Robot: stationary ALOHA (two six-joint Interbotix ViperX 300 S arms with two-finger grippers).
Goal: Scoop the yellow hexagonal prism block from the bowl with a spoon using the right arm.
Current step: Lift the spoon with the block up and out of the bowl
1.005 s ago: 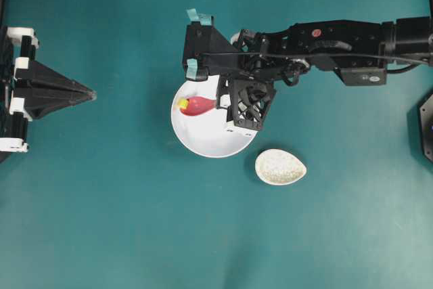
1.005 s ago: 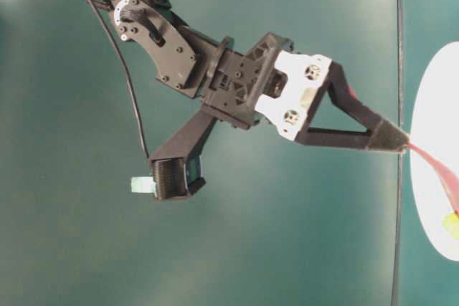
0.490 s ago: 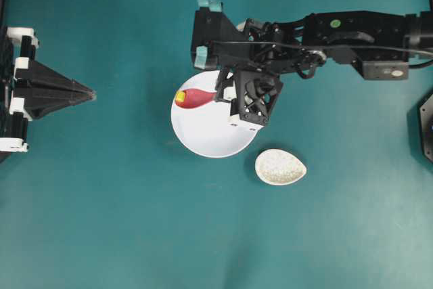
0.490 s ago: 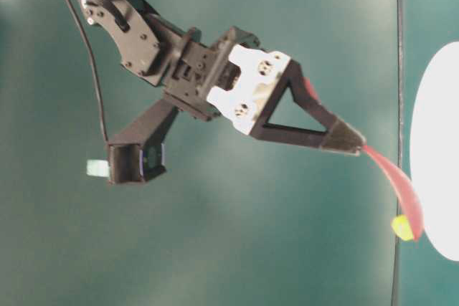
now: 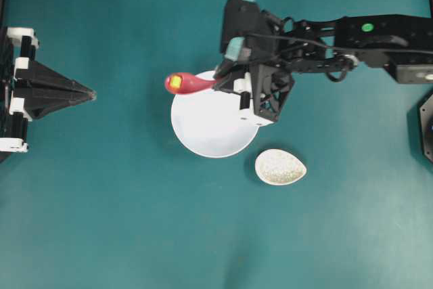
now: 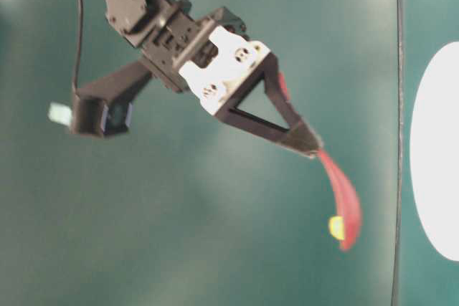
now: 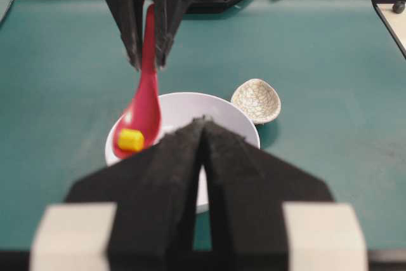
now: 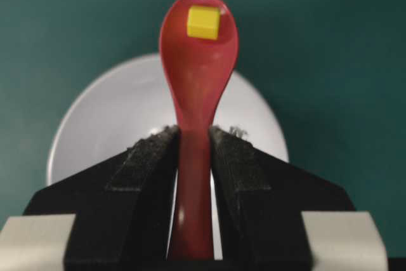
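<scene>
My right gripper (image 5: 218,82) (image 8: 194,134) is shut on the handle of the red-pink spoon (image 5: 189,83) (image 8: 198,74). The spoon hangs in the air above the far-left rim of the white bowl (image 5: 210,126) (image 8: 108,118). The yellow hexagonal prism block (image 5: 175,82) (image 8: 203,21) (image 6: 336,228) lies in the spoon's scoop near its tip. In the left wrist view the spoon (image 7: 146,106) with the block (image 7: 130,139) hangs in front of the bowl (image 7: 216,109). My left gripper (image 5: 93,94) (image 7: 203,122) rests shut at the left edge, holding nothing.
A small speckled oval spoon rest (image 5: 280,166) (image 7: 255,100) sits on the teal table just right of the bowl's near side. The right arm (image 5: 352,38) stretches in from the right edge at the back.
The right gripper has lifted the spoon, with the yellow block in its scoop, up out of the bowl. The left arm has not moved.
</scene>
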